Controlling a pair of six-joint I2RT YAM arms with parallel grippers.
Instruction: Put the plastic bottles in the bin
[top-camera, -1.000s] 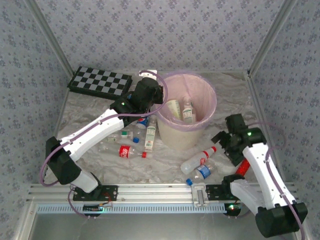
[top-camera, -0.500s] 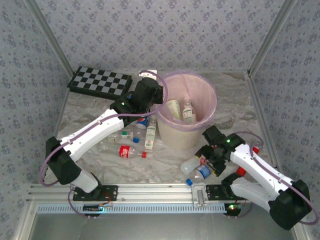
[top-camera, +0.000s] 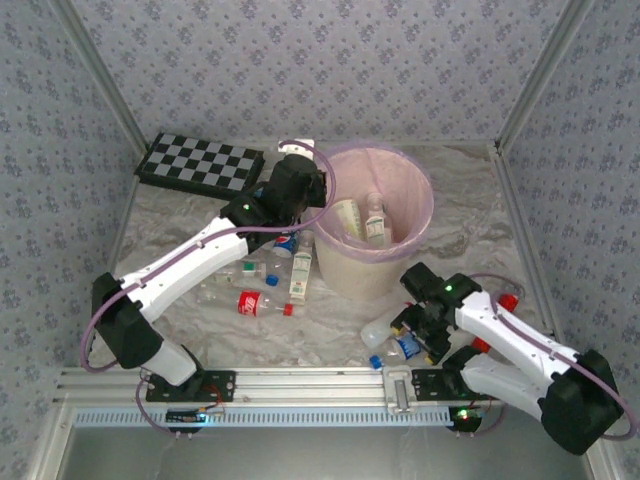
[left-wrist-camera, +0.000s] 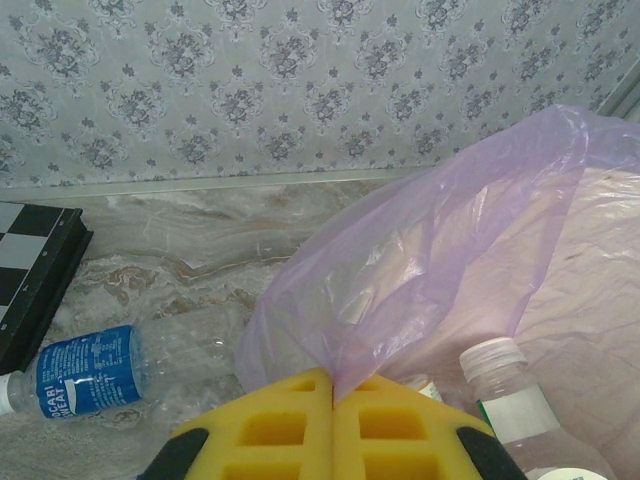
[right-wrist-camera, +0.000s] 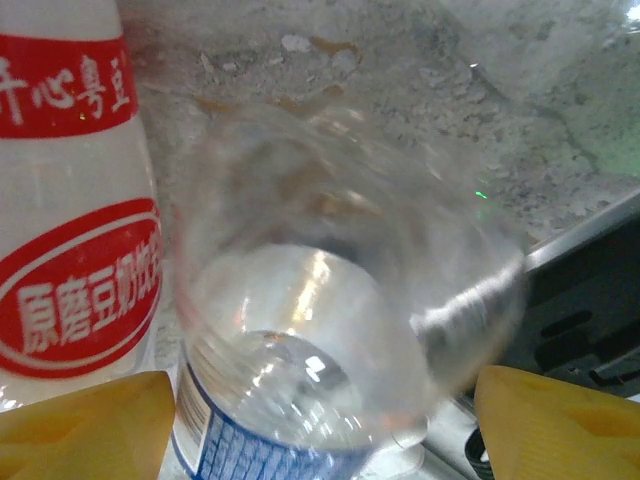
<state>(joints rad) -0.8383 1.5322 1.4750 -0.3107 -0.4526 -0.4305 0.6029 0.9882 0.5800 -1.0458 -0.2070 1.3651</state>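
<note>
My left gripper (left-wrist-camera: 335, 388) is shut, pinching the pink-purple bag (left-wrist-camera: 450, 250) at the near left rim of the bin (top-camera: 350, 275). Two bottles (top-camera: 375, 218) stand inside it, one white-capped (left-wrist-camera: 495, 365). My right gripper (top-camera: 410, 335) is low at the table's front, open, with its yellow fingers (right-wrist-camera: 80, 425) on either side of a clear blue-labelled bottle (right-wrist-camera: 330, 330). A white bottle with a red label (right-wrist-camera: 70, 200) lies right beside it. Left of the bin lie several more bottles: a red-labelled one (top-camera: 255, 303), a green-and-white one (top-camera: 302, 272) and a blue-labelled one (left-wrist-camera: 85, 372).
The black-and-white chequered board (top-camera: 200, 165) lies at the back left. A red-capped item (top-camera: 508, 300) sits near the right wall behind my right arm. The aluminium front rail (top-camera: 320, 380) runs just below the right gripper. Patterned walls close in three sides.
My right arm has swung left and down from the right side to the bottles at the front, ending with its fingers around the blue-labelled one. The left arm has held still.
</note>
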